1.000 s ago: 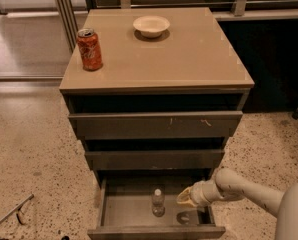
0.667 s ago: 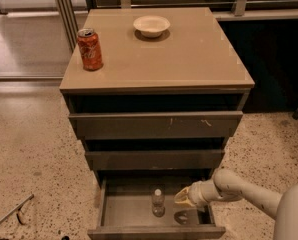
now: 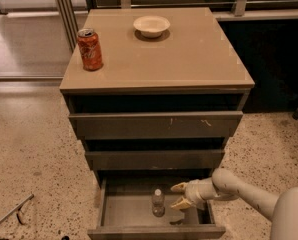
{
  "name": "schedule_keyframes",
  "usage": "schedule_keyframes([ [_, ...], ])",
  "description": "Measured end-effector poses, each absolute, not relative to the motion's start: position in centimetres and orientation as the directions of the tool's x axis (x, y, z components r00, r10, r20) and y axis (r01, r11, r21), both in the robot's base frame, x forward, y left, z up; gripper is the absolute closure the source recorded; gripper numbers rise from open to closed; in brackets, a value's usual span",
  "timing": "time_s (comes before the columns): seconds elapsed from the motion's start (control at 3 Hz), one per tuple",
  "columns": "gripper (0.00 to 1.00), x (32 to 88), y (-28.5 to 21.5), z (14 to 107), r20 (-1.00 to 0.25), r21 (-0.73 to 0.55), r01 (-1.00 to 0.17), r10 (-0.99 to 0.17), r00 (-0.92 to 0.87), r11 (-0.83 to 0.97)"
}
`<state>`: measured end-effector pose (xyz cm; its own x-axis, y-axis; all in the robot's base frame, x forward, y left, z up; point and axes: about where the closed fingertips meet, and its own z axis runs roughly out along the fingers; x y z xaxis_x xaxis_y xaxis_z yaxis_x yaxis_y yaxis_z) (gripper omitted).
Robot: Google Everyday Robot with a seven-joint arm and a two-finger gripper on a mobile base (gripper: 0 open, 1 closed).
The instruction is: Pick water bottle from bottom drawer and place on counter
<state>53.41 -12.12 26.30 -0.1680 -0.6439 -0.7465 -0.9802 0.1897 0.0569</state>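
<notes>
Camera view shows the reaching step: below the table's (image 3: 189, 59) front edge, the open claw (image 3: 175, 196) hangs in the bottom drawer (image 3: 154, 231) just right of the upright water bottle (image 3: 158, 203), likely needing to edge closer and close.

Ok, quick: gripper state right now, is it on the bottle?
Gripper: open, holding nothing. It is inside the bottom drawer, just right of the upright water bottle.
</notes>
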Motion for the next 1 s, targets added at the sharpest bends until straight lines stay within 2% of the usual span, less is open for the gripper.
schedule_keyframes([
  [1.0, 0.18, 55.7, -8.1, 23.1, -0.816, 0.044, -0.985, -0.562, -0.133, 0.168],
])
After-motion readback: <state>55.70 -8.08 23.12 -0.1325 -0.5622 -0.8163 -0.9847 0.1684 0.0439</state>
